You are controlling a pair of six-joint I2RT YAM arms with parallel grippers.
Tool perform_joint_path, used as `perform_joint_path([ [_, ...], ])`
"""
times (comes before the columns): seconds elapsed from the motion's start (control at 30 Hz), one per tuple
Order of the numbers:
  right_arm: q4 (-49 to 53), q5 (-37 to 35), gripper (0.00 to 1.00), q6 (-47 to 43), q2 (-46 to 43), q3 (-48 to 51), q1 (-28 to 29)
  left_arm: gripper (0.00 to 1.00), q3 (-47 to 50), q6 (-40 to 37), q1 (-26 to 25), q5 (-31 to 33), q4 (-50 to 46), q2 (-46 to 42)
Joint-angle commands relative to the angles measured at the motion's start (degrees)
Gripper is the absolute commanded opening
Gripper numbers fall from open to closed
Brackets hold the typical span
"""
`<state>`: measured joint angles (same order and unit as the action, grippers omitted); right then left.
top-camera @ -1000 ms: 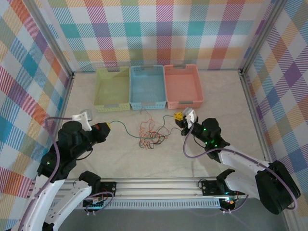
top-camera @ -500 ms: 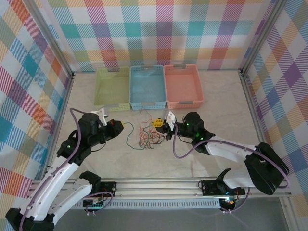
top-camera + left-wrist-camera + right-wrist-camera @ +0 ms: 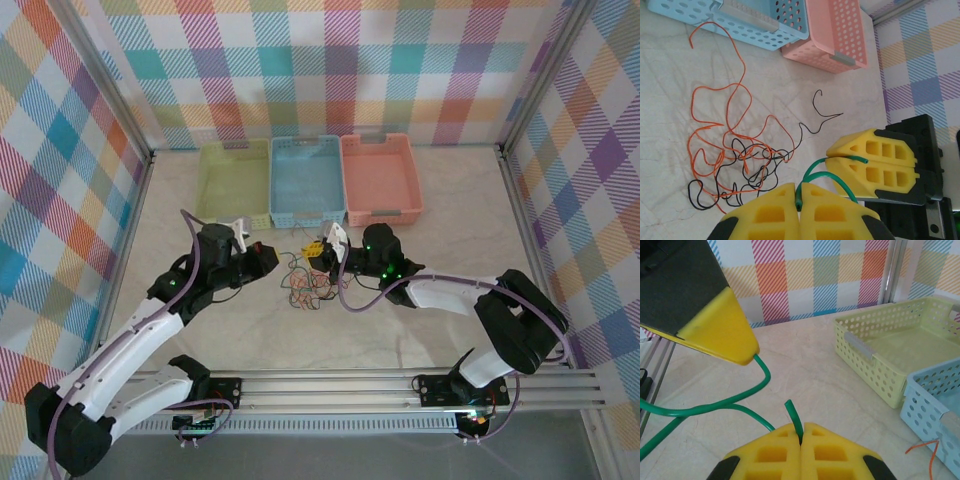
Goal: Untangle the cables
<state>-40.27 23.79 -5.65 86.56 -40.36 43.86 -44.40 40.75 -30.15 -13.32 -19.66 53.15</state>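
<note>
Left gripper [image 3: 799,192]: jaws clenched on green cable [image 3: 768,375]
Right gripper [image 3: 801,430]: jaws clenched on same cable, just beside left gripper
Orange-black tangle [image 3: 747,160]: on surface, near side of blue basket [image 3: 755,30]

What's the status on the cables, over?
Grippers: left gripper and right gripper both shut on green cable, close together. Tangled on table: orange cable, black cable. Nothing in the way.

No lettering, label, brand, number or sign is legible: not on the 3 far baskets [image 3: 307,220], the checked walls [image 3: 330,70] or the near rail [image 3: 330,382].
</note>
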Motion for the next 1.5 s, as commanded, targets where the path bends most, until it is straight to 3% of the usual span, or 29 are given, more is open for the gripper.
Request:
perform_joint_path([
  [0.0,-1.6,1.7,0.00,1.8,-0.1,-1.9,0.3,0.00,-0.6,0.0,-0.8,-1.6,3.2,2.1],
  [0.17,1.2,-2.5,0.00,-1.4,-2.4,-1.4,-0.2,0.00,-2.1,-1.4,-0.9,0.2,2.0,3.2],
  [0.33,3.5,-5.6,0.00,-1.6,-6.4,-0.7,-4.2,0.00,-6.5,-3.4,-0.9,3.4,-1.9,5.0],
  [0.4,5.0,-6.9,0.00,-1.7,-8.2,-0.8,-6.2,0.15,-9.0,-4.3,-0.9,4.5,-3.5,6.0],
  [0.47,6.2,-8.5,0.00,-1.6,-10.2,-0.5,-8.4,0.38,-11.7,-5.3,-0.9,5.7,-5.6,7.1],
  [0.57,7.4,-11.1,0.00,-1.2,-12.3,-0.5,-11.3,0.62,-14.9,-6.8,-0.8,8.0,-8.3,7.4],
  [0.77,12.4,-17.7,0.00,-0.5,-13.1,-4.2,-17.5,0.82,-19.7,-9.4,-0.2,13.7,-14.4,5.3],
  [1.1,17.0,-27.8,0.00,3.6,-7.4,-13.0,-25.7,0.83,-13.0,-11.0,0.5,13.8,-17.6,-4.0],
  [1.47,19.2,-30.1,0.00,4.5,4.1,-22.3,-30.0,0.82,-5.5,-10.6,0.5,12.8,-19.5,-10.5],
])
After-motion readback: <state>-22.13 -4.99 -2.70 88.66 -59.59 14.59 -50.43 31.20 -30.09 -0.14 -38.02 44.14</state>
